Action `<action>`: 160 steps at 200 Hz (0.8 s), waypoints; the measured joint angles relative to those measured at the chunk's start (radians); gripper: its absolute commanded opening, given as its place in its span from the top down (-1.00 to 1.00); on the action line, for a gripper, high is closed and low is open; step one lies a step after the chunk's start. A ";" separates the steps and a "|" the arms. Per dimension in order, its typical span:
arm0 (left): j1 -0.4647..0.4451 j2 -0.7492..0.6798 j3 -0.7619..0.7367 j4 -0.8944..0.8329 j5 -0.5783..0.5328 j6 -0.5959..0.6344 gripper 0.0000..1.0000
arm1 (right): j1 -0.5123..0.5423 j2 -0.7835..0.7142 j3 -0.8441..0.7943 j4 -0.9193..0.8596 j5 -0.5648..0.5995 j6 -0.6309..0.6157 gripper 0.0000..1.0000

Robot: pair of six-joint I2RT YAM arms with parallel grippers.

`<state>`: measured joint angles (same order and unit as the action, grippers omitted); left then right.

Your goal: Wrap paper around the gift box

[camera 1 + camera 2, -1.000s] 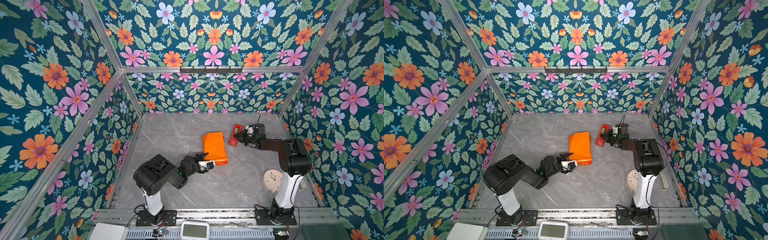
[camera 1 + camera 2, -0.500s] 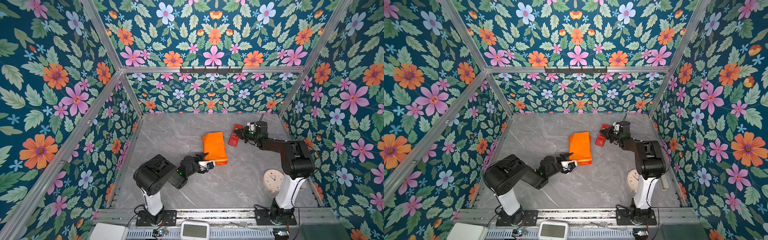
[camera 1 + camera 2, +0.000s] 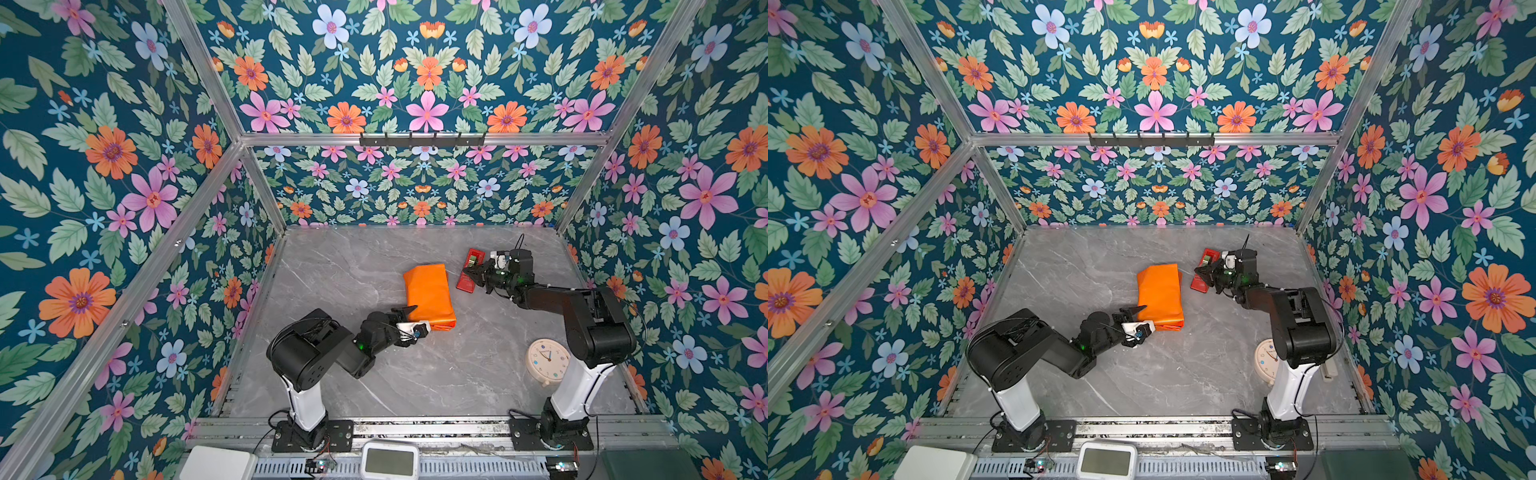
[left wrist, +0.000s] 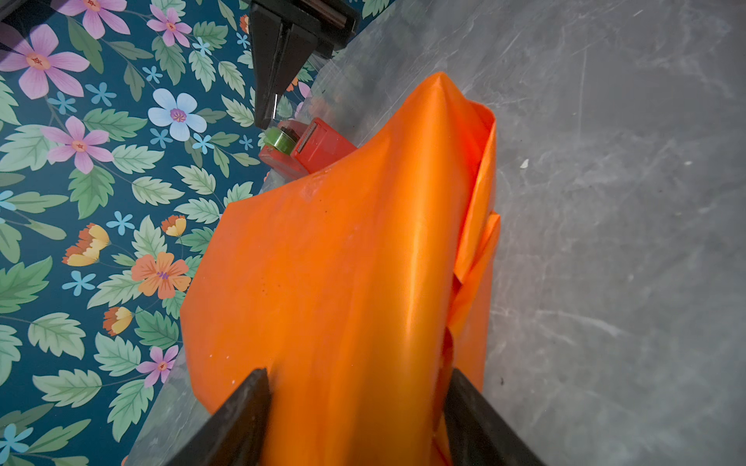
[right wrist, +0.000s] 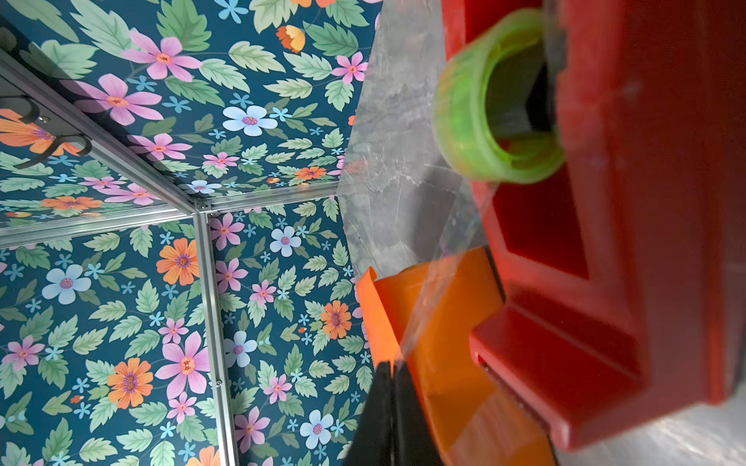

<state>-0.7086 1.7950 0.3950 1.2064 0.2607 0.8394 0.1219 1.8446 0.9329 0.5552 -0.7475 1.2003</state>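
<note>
The grey bench point(image 3: 332, 270) is mostly bare and walled on three sides by flowered panels. There is open room to the left of the parcel and in front of it. Mid-bench lies the paper point(image 3: 428, 295), glossy orange face out and folded round into a flat parcel. The gift box is hidden inside it, so I judge the wrap closed round but not yet sealed. In my left wrist view its layered edges gape loose along one side.

The sheet looks thin, slick and springy. I expect it to creep open if let go and to crease easily, while the card box beneath should be light and stiff. So the hold belongs where the box backs the paper, not on a free edge. My left jaws are clamped across the parcel's near end, one finger on top and the other low by the bench.

A clock point(image 3: 548, 361) stands near my right base, clear of the work. The red tape dispenser point(image 4: 323, 149) lies just beside the parcel's far right edge, so room is tight there. Its green roll point(image 5: 496, 101) feeds a clear tape strip point(image 5: 436, 282) to my right jaws, which are pressed together, seemingly on its end.
</note>
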 measured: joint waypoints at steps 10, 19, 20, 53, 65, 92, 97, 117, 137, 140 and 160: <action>0.000 0.000 0.000 0.000 0.000 0.000 -0.39 | 0.005 -0.006 -0.011 0.007 0.000 0.003 1.00; 0.000 0.000 0.000 0.000 0.000 0.000 -0.39 | 0.007 -0.008 -0.020 0.017 0.003 0.003 1.00; 0.000 0.000 0.000 0.000 0.000 0.000 -0.39 | 0.008 -0.008 -0.021 0.018 0.003 0.003 1.00; 0.000 0.000 0.000 0.000 0.000 0.000 -0.39 | 0.015 -0.007 -0.061 0.031 0.015 0.003 1.00; 0.000 0.000 0.000 0.000 0.000 0.000 -0.39 | 0.018 -0.003 -0.074 0.047 0.018 0.003 1.00; 0.000 0.000 0.000 0.000 0.000 0.000 -0.39 | 0.019 0.023 -0.096 0.065 0.030 0.002 1.00; 0.000 0.000 0.000 0.000 0.000 0.000 -0.39 | 0.020 0.029 -0.096 0.065 0.032 0.002 1.00; 0.000 0.000 0.000 -0.001 0.000 0.000 -0.39 | 0.019 0.059 -0.095 0.082 0.044 -0.005 1.00; 0.000 0.000 0.000 -0.001 0.000 0.000 -0.39 | 0.014 0.088 -0.099 0.092 0.045 -0.018 1.00; 0.000 0.000 0.000 -0.001 0.000 0.000 -0.39 | 0.013 0.091 -0.098 0.094 0.043 -0.023 1.00; 0.000 0.000 0.000 -0.001 0.000 0.000 -0.39 | 0.006 0.095 -0.098 0.090 0.045 -0.057 1.00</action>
<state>-0.7086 1.7950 0.3954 1.2053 0.2607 0.8398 0.1284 1.9396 0.8345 0.6453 -0.7025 1.1431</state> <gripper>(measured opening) 0.695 0.064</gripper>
